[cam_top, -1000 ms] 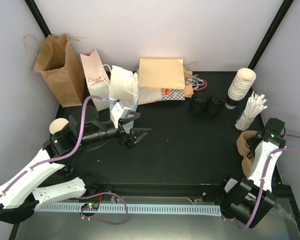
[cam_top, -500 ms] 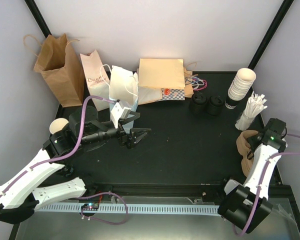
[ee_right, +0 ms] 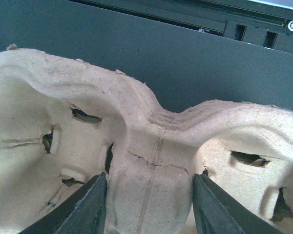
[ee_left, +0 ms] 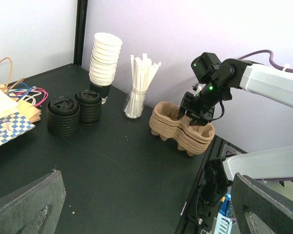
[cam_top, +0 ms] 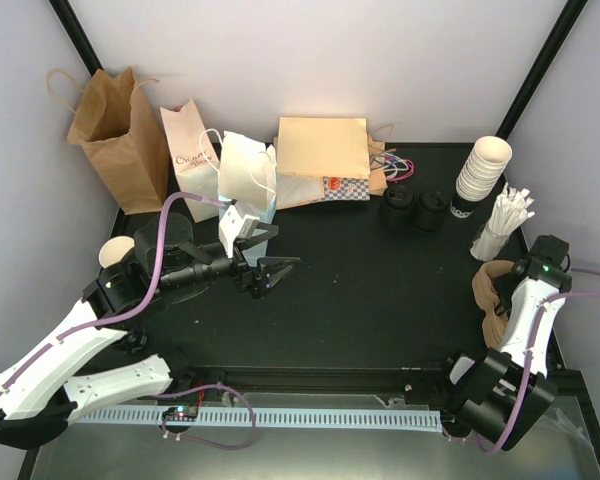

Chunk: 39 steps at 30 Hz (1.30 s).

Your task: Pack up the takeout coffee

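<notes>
Barely anything has shifted over the last second. The right arm's (cam_top: 525,330) elbow swung out over the near edge and back. The right tool (ee_left: 198,116) drew its fingers in while staying on the stack of cup carriers (ee_left: 183,131) by the right edge of the worktop (cam_top: 380,300). Its wrist view shows the two dark fingers (ee_right: 88,204) pressed against either side of the top carrier's middle ridge (ee_right: 151,151), so it is clenched on that carrier.

The left tool (cam_top: 273,268) hangs released, fingers spread wide, above the worktop's left half and pointing toward the right edge. The takeout coffee cup (cam_top: 116,252) stands near the left edge, just beside the left arm (cam_top: 70,340). From above its top shows as a pale cream round.

In the far right corner are a stack of bare cups (ee_left: 103,58) and a holder of wrapped straws (ee_left: 139,87). Two stacks of black lids (ee_left: 63,114) sit beside them toward the middle. Along the far edge are a brown bag (cam_top: 115,130) in the left corner, two white bags (cam_top: 192,150) and a pile of flat bags (cam_top: 325,160).
</notes>
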{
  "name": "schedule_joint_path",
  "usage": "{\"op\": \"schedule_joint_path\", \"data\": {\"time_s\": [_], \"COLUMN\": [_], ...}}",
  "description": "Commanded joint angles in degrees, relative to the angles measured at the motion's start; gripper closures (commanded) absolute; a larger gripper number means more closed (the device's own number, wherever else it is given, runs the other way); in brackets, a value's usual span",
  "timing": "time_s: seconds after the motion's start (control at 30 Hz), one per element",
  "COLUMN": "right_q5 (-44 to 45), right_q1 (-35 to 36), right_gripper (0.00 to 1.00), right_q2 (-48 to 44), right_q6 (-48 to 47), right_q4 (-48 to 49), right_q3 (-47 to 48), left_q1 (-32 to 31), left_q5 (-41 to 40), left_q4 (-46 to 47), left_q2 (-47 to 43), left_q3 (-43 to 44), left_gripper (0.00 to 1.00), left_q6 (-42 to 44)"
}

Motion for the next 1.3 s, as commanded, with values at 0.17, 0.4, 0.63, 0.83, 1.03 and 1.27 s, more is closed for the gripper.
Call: {"op": "schedule_joint_path", "data": {"time_s": [0.17, 0.4, 0.63, 0.83, 1.03, 1.27], "right_q5": [0.4, -0.5, -0.6, -0.6, -0.2, -1.0], "right_q1": [-0.3, -0.2, -0.2, -0.2, -0.2, -0.2], "right_gripper": [0.52, 0.52, 0.51, 0.51, 0.47, 0.55], "right_q2": [-2.9, -4.8, -4.8, -3.7, -2.7, -3.9], "right_q6": [0.5, 0.4, 0.3, 0.2, 0.1, -0.2], "right_q4": [-1.6, -3.2, -3.5, -1.7, -1.1, -0.4], "right_q3": [1.3, 3.3, 4.1, 1.6, 0.7, 0.6], "left_q1": [-0.3, -0.3, -0.3, -0.3, -0.3, -0.3], "left_q5": [-1.2, -1.3, -1.4, -1.7, -1.9, -2.0], "left_q4": [-0.9, -1.0, -1.1, -1.2, -1.3, -1.0], "left_q2": [-0.5, -0.4, -0.7, -1.0, -1.0, -0.7], "left_q3": [0.4, 0.3, -0.2, -0.5, -0.5, -0.7], "left_gripper": [0.05, 0.04, 0.04, 0.04, 0.04, 0.03], "left_q6": [1.2, 1.7, 2.1, 2.5, 2.8, 3.0]}}
